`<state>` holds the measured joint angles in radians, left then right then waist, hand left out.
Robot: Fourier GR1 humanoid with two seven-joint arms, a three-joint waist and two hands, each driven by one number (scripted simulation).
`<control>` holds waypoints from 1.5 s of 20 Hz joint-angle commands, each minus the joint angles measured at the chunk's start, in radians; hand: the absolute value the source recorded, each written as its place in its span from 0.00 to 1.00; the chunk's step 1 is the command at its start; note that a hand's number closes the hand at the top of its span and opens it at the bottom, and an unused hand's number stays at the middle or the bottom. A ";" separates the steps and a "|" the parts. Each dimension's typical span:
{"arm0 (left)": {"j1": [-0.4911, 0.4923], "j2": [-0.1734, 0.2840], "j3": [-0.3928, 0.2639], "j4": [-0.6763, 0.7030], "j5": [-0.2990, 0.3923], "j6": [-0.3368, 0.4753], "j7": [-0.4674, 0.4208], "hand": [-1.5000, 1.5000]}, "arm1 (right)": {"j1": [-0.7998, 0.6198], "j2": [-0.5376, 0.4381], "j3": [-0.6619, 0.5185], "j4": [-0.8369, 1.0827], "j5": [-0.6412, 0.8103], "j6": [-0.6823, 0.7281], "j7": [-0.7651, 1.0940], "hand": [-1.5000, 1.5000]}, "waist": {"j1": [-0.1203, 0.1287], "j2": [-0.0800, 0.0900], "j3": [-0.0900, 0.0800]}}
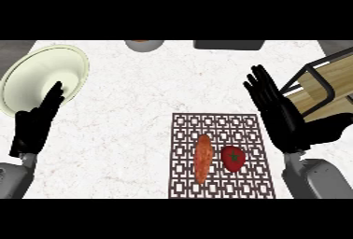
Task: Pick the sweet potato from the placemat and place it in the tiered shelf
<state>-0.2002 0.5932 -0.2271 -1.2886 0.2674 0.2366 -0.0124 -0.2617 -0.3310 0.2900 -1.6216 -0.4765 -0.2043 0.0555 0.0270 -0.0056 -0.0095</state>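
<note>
An orange sweet potato (202, 158) lies lengthwise on the brown patterned placemat (219, 125) at the lower middle of the counter. My right hand (279, 114) stands open just right of the placemat, fingers straight and pointing up, not touching the sweet potato. The tiered shelf (329, 86), wood boards in a black frame, sits at the right edge behind that hand. My left hand (36, 122) rests open at the left edge, fingers up, over the rim of a plate.
A red tomato lies on the placemat right of the sweet potato. A pale green plate (52, 65) sits at the far left. A grey bowl (143, 44) and a dark object (229, 44) stand at the counter's far edge.
</note>
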 commanded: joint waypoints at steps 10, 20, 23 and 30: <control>0.068 -0.163 0.040 -0.271 0.032 0.135 0.024 0.50 | -0.091 0.231 0.055 0.242 0.117 -0.097 -0.062 0.00 | -0.009 0.005 0.010; 0.108 -0.138 0.080 -0.295 0.022 0.119 0.057 0.50 | -0.145 -0.172 0.100 -0.024 0.155 0.297 0.139 0.00 | -0.034 -0.003 0.006; 0.123 -0.150 0.074 -0.343 0.018 0.143 0.079 0.50 | -0.199 -0.224 0.173 -0.119 0.190 0.334 0.301 0.00 | -0.027 -0.008 0.006; 0.100 -0.176 0.051 -0.324 0.002 0.141 0.084 0.50 | -0.412 -0.241 0.376 -0.200 0.464 0.347 0.628 0.00 | -0.015 -0.005 0.005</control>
<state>-0.1105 0.4203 -0.1761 -1.6095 0.2670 0.3887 0.0763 -0.5795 -0.5757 0.5636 -1.7724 -0.1301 0.1380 0.5019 0.0014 -0.0112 -0.0040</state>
